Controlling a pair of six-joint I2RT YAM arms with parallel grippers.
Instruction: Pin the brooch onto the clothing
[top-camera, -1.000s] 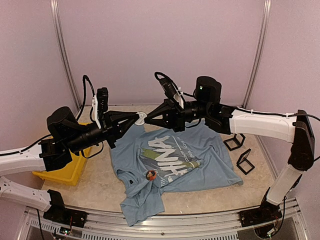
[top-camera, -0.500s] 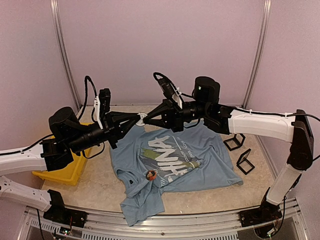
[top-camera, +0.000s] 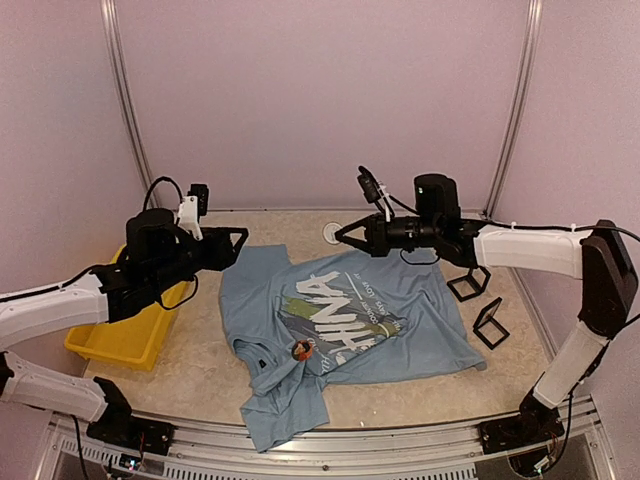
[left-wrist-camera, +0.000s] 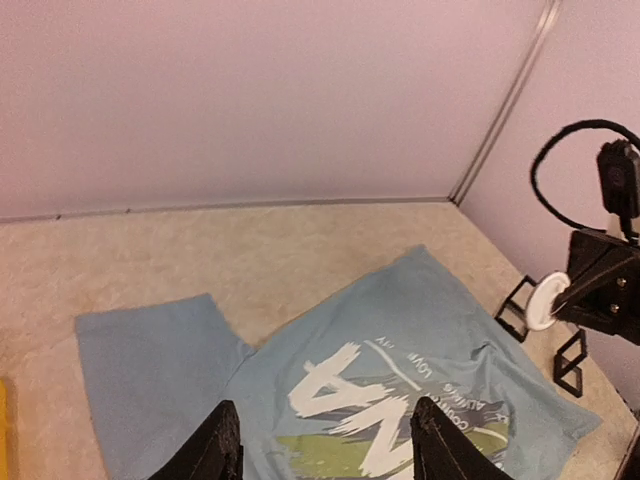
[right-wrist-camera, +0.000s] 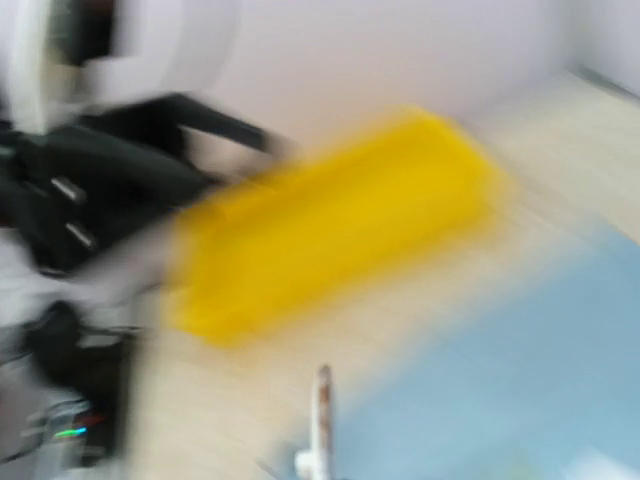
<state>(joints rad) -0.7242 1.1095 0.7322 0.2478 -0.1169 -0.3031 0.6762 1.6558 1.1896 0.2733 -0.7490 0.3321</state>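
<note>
The clothing, a light blue T-shirt with white lettering, lies spread on the table and also shows under my left wrist. My right gripper hovers over the shirt's far edge, shut on a round brooch whose white side faces the camera. The left wrist view catches this brooch at the right; the blurred right wrist view shows it edge-on. My left gripper is open and empty over the shirt's left sleeve, jaws wide. Another small brown-orange brooch sits on the shirt near the collar.
A yellow bin stands at the left, under my left arm. Two small black frame stands sit right of the shirt. Walls close in on the back and both sides.
The two grippers were together on the brooch over the shirt's far edge. The left one opened, let go and drew back left; the right moved right, still holding the brooch.
</note>
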